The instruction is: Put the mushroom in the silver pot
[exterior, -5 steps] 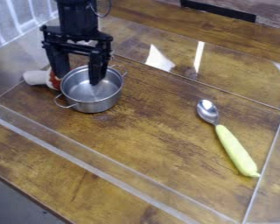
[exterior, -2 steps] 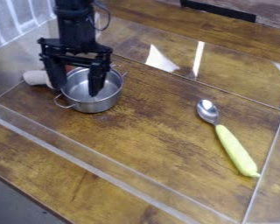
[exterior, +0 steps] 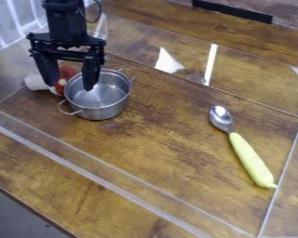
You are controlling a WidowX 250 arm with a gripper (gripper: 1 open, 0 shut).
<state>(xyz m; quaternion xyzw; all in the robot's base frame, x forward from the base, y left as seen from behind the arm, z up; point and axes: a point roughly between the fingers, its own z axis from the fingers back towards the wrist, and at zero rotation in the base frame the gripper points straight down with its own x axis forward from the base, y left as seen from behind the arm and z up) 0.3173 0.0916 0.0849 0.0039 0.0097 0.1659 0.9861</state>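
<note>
The silver pot (exterior: 98,96) stands upright on the wooden table (exterior: 152,139), well apart from the silver spoon with the yellow-green handle (exterior: 242,144) off to its right. Just behind the pot's left rim hangs the black gripper (exterior: 67,82), pointing down with its fingers spread wide and empty. The mushroom (exterior: 55,78) lies on the table beside the pot's far left, its red cap showing between those fingers and its cream stem poking out past the left one.

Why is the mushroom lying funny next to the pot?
The mushroom lies tipped on its side beside the silver pot, stem pointing left, partly hidden behind the open gripper. Nothing looks spilled or broken; the spoon lies flat.
</note>
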